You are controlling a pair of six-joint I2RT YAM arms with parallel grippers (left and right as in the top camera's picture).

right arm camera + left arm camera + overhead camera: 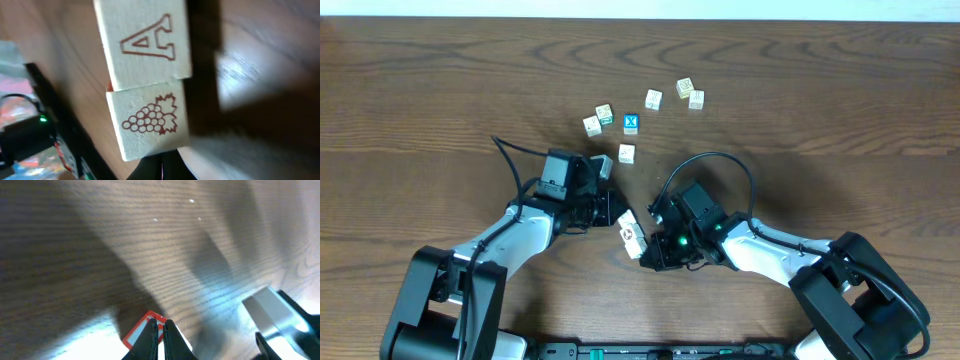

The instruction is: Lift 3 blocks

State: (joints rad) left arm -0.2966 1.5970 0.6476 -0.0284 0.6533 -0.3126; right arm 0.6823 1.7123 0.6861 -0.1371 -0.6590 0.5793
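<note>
Left gripper (616,212): jaws closed, fingers together. In the left wrist view its tips (160,336) meet a red-bordered block (136,333) at the bottom centre of the frame. Whether they grip it or only press on it cannot be told.

Right gripper (646,251): jaws closed. In the right wrist view its dark tips (162,167) sit at the lower end of the grape block (147,120). The A block (145,42) butts against that block's upper end, face to face.

Overhead, the row of blocks (631,232) lies slantwise just below frame centre, between the two grippers, one at each end. Three blocks can be counted. Whether the row is clear of the table (420,80) cannot be told.

Further up the frame, well apart from the row, a blue X cube (631,123) stands among scattered loose cubes (653,99).
</note>
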